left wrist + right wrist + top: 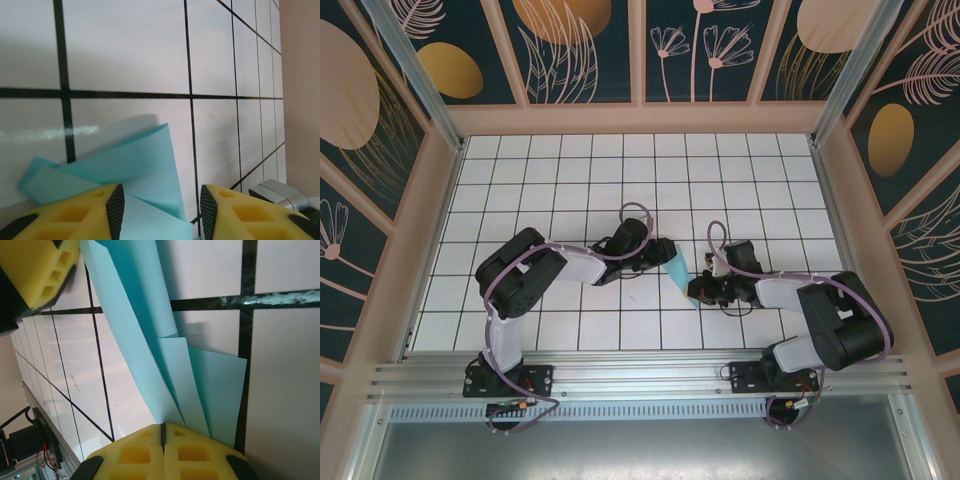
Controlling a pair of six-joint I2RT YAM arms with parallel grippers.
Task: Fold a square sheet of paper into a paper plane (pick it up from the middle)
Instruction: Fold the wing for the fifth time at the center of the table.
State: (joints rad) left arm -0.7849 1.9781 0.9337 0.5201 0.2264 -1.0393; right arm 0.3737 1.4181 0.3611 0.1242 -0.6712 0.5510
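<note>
The light-blue paper (677,270) is a creased, pointed folded shape standing up off the table between the two grippers. In the right wrist view several folded layers of the paper (150,330) fan out from the seam of my right gripper (162,427), which is shut on its narrow end. My right gripper (700,290) holds it from the near right. My left gripper (660,255) is at the paper's left side. In the left wrist view it is open (161,210), and the paper (145,160) lies between and beyond its fingers (116,205).
The white grid-tiled table (570,170) extends far behind the arms, bounded by tan walls (640,118). A metal rail (640,375) runs along the near edge. The left gripper's yellow finger (40,270) shows at the top left of the right wrist view.
</note>
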